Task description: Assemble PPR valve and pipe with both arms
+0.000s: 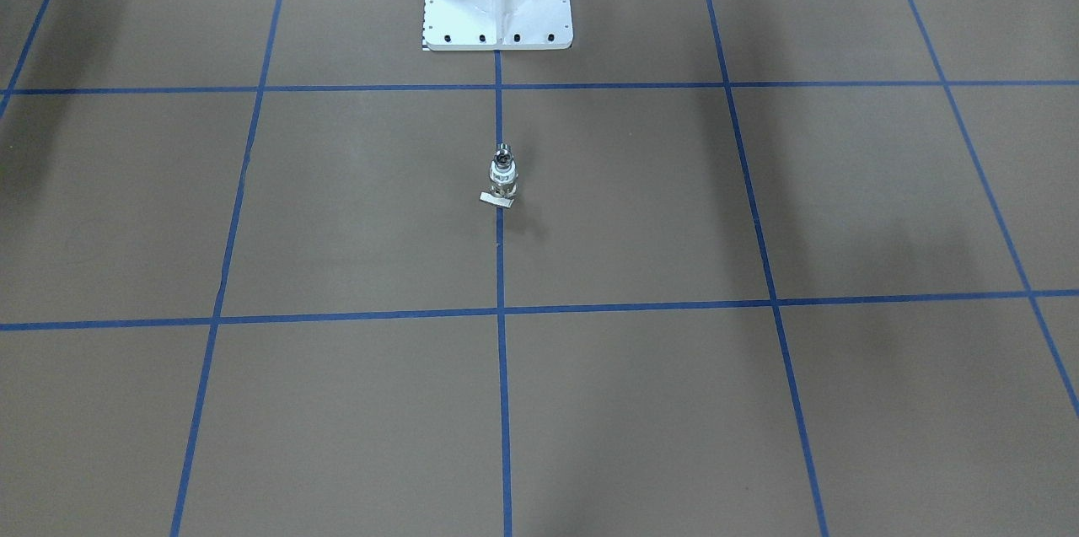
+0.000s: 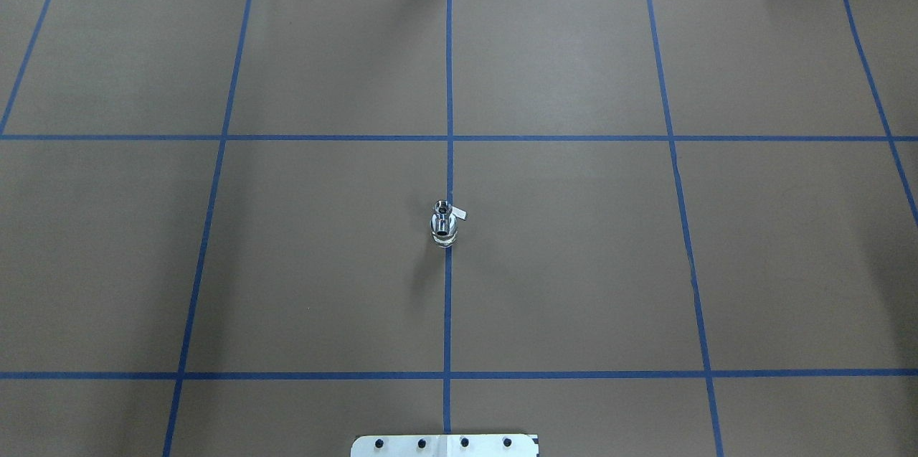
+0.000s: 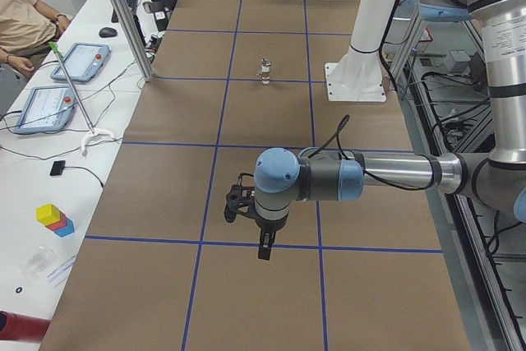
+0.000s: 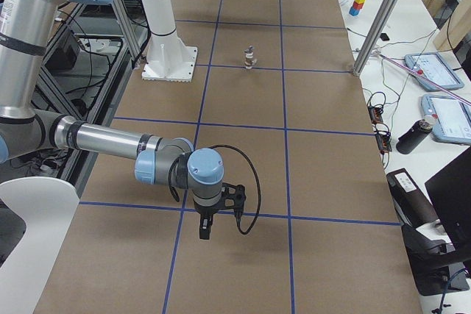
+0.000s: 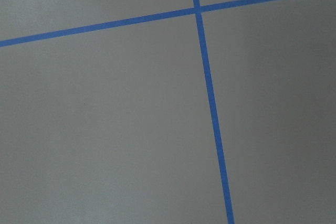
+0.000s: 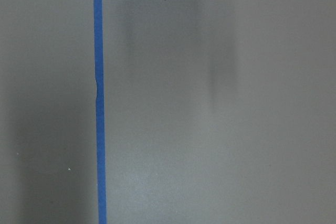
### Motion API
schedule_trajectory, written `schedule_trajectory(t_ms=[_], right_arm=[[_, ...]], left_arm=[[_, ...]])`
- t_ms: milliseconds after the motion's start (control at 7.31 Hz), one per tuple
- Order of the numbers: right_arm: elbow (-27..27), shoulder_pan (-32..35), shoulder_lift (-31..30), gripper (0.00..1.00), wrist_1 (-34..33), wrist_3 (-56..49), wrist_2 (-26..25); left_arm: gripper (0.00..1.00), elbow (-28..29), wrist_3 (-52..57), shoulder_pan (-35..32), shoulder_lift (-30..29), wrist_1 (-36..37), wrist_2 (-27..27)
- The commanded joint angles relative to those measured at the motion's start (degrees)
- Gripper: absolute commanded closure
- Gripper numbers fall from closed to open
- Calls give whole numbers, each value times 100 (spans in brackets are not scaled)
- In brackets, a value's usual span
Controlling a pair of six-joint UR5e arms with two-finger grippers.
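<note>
1. Left gripper [image 3: 265, 251]: it hangs off the end of the left arm [image 3: 386, 174], fingers pointing down, above the table [image 1: 253, 208] and not touching it. I see it only from the table's end, so I cannot tell whether the fingers are spread or pressed together. It carries nothing that I can make out. Its wrist camera shows only brown table directly below, with a crossing of blue tape [image 1: 499, 267].

2. Right gripper [image 4: 204, 233]: it has the same posture on the right arm [image 4: 110, 141], pointing down and clear of the surface. It also shows only from the table's end, so I cannot tell its finger state. Below it, the wrist camera shows table and a single tape line.

3. Valve [image 1: 502, 176]: it stands upright on the table, on the centre tape line, well apart from both grippers and between them along the table's length. Neither gripper touches it. Its flat tab sticks out partway up, on the side away from the robot.

4. Pipe [image 1: 503, 154]: it sits on top of the valve, and the two stand as one upright stack. I cannot tell how deep it is seated.

5. Pedestal [image 1: 497, 6]: it is white and bolted down, near the stack on the robot's side and not touching it.
</note>
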Motion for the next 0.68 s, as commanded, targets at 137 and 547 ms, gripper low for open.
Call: schedule_trajectory(t_ms=[137, 547], right_arm=[[121, 53, -19, 0, -25, 12, -42], [296, 53, -19, 0, -78, 13, 20]], left_arm=[[0, 21, 0, -1, 3, 30, 3], [0, 21, 0, -1, 3, 22, 3]])
